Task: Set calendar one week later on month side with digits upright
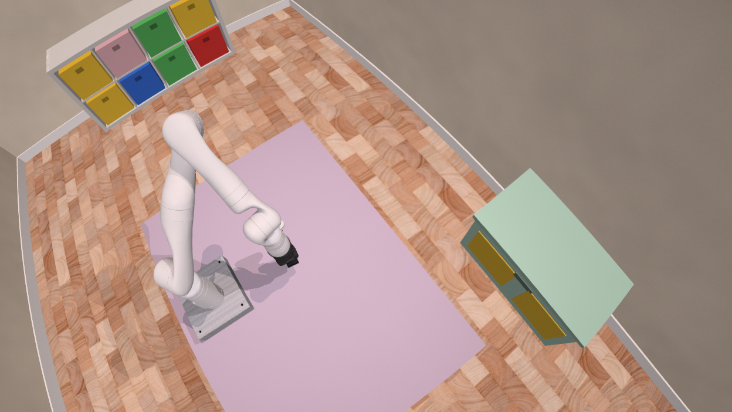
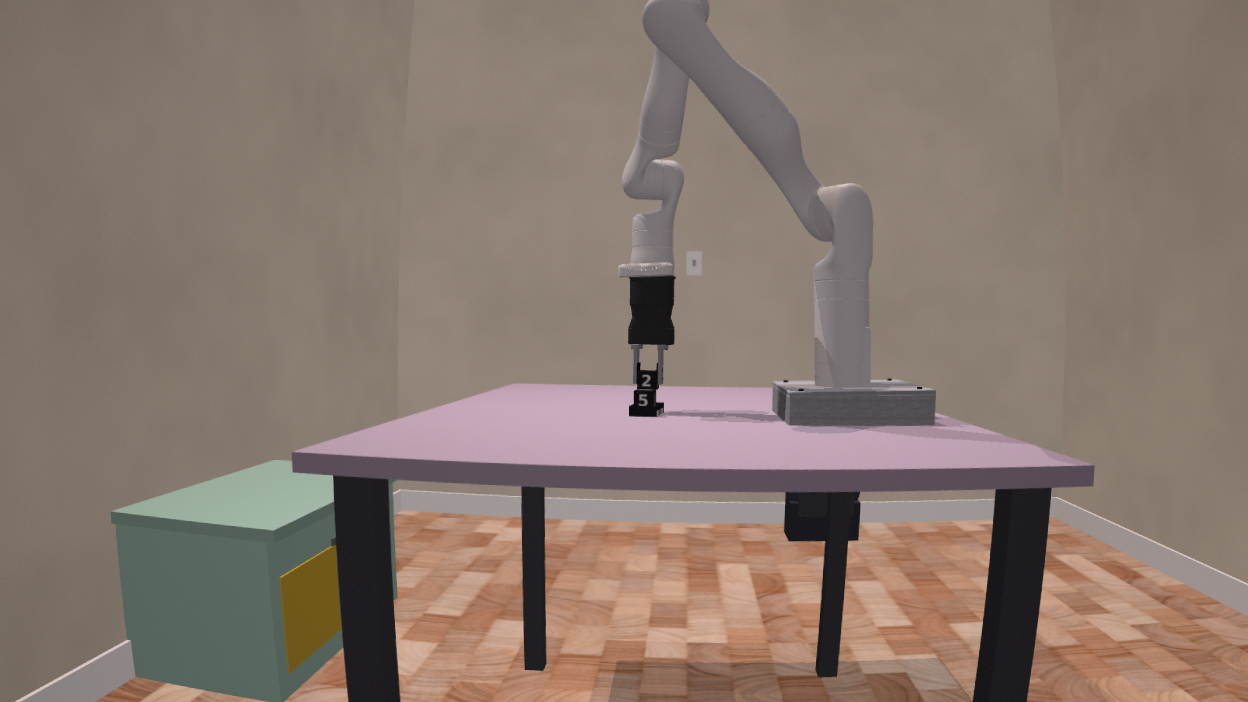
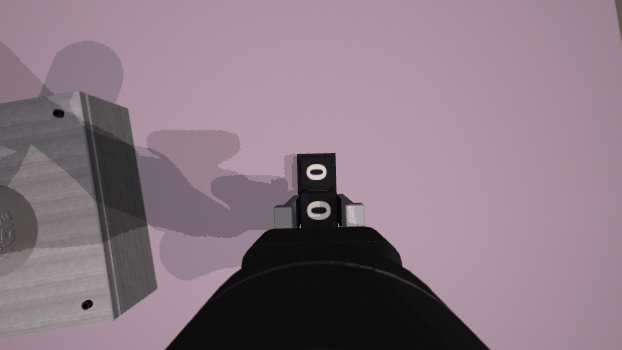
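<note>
My gripper (image 2: 646,377) (image 3: 318,205) (image 1: 291,262) points straight down and is shut on a black date cube (image 2: 645,380) (image 3: 317,210). That cube shows a 2 in the exterior view and a 0 on top in the wrist view. A second black cube (image 2: 643,400) (image 3: 316,172) stands in the small black tray (image 2: 657,410), showing a 5 to the exterior view and a 0 on top. The held cube hangs close beside and slightly above it. I cannot tell whether they touch. In the top view the gripper hides both cubes and the tray.
The purple table (image 2: 698,454) (image 1: 332,307) carries the arm's grey base block (image 2: 853,403) (image 3: 60,210) (image 1: 217,302) close to the tray. A green cabinet (image 1: 552,250) (image 2: 218,506) stands on the floor beyond the table. A shelf of coloured bins (image 1: 143,56) is by the wall.
</note>
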Robot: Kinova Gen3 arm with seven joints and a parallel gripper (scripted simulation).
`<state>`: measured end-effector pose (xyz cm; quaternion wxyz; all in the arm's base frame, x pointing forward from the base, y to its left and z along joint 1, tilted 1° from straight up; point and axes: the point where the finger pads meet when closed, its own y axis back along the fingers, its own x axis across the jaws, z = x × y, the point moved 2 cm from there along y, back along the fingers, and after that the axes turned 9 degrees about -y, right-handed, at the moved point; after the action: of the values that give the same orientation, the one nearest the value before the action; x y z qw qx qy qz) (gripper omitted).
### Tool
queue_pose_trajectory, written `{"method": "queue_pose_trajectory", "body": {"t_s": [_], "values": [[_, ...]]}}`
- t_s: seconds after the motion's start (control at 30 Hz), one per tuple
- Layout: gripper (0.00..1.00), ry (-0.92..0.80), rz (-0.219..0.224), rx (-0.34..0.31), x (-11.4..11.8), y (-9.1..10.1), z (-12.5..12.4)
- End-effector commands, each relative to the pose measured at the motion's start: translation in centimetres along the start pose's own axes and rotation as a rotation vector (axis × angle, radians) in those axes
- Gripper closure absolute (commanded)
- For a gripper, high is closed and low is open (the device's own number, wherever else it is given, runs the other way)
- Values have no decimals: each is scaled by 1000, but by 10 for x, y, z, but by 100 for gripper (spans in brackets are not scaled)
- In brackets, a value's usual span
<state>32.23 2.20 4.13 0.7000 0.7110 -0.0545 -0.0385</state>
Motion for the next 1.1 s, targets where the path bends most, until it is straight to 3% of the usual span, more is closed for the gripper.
{"method": "queue_pose_trajectory", "body": {"t_s": [0.0, 1.07], "values": [[40, -2, -1, -1, 0, -2, 1], [40, -2, -1, -1, 0, -19, 1]]}}
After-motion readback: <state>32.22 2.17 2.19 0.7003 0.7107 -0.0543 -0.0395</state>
